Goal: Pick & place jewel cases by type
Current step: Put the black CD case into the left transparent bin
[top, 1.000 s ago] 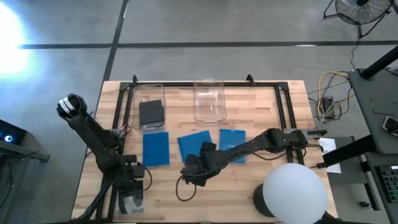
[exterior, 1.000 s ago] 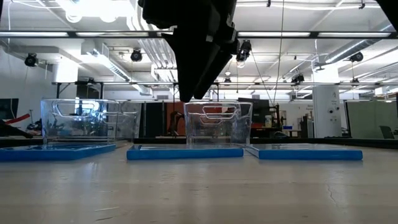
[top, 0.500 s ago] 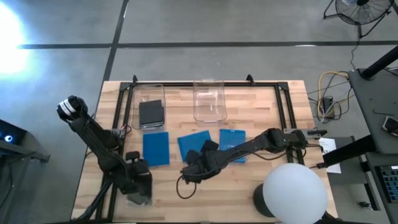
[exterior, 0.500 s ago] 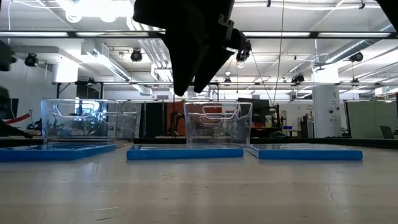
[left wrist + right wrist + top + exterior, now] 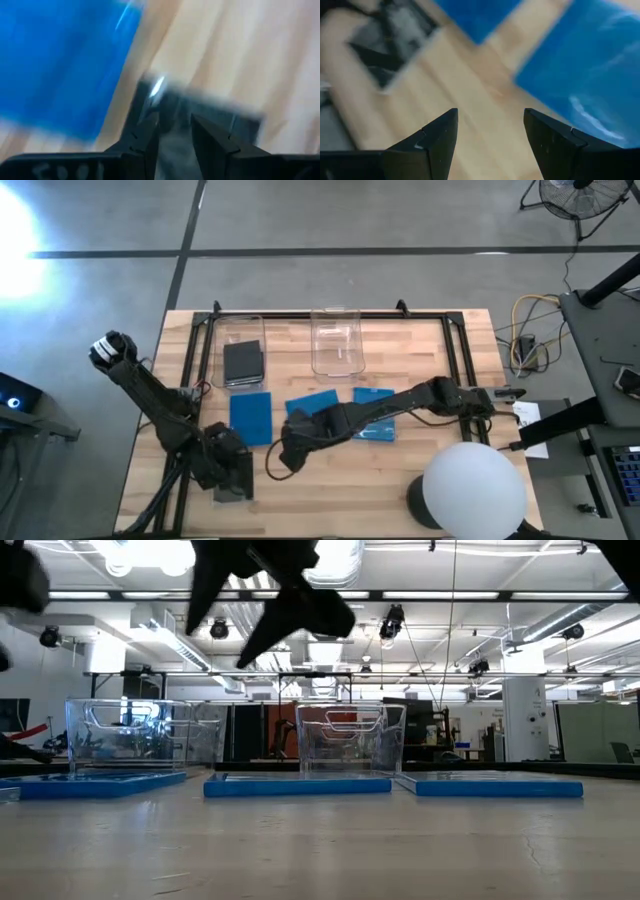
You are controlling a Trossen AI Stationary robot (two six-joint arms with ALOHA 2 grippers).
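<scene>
From above, your left clear bin (image 5: 242,350) held dark jewel cases (image 5: 242,362); the right clear bin (image 5: 335,342) held nothing. Three blue jewel cases (image 5: 251,419) lay in a row before them. Your left gripper (image 5: 232,477) pinched a dark case (image 5: 233,489) near the table's (image 5: 440,480) front edge; your right gripper (image 5: 285,452) hung over bare wood beside the middle blue case.

At table height, both bins stood behind the blue cases.

Your left wrist showed fingers (image 5: 146,140) closed on the dark case.

Your right wrist showed fingers (image 5: 439,135) parted, empty.
</scene>
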